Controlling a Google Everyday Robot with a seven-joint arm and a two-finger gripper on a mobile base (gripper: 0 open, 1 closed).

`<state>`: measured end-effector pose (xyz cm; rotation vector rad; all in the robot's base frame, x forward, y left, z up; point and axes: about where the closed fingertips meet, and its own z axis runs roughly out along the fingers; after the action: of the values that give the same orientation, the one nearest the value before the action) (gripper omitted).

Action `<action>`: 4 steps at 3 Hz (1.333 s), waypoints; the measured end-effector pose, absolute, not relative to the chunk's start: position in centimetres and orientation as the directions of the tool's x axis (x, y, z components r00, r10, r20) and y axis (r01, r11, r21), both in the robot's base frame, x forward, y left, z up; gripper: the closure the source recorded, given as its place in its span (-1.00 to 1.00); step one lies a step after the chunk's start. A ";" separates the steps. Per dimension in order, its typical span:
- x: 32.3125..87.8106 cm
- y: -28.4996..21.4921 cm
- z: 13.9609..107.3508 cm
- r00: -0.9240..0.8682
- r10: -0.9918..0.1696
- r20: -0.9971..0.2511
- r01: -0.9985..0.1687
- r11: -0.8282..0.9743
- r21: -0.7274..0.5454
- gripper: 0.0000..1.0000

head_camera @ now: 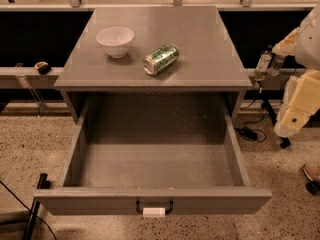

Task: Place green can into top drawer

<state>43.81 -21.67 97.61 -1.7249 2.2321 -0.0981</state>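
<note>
so, the green can [161,59] lies sideways on the cabinet top [200,39], above the open top drawer [155,200]. your gripper [267,65] waits off to the right, wide open; first you must grasp the can.

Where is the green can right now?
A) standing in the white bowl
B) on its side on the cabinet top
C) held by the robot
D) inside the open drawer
B: the green can lies on its side on the cabinet top beside the white bowl; the gripper hangs off to the right, apart from it.
</note>
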 end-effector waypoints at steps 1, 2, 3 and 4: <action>43.8 -21.7 97.6 -0.222 -0.953 -0.207 -0.931 0.270 -0.245 -1.00; 45.5 -20.2 96.7 -0.143 -0.967 -0.209 -0.933 0.203 -0.299 -1.00; 46.3 -16.9 95.4 0.061 -0.982 -0.177 -0.907 0.019 -0.420 -1.00; 47.8 -16.3 96.0 0.144 -0.978 -0.151 -0.867 -0.052 -0.496 -1.00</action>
<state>47.84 -16.27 95.99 -1.9563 1.7595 -0.3110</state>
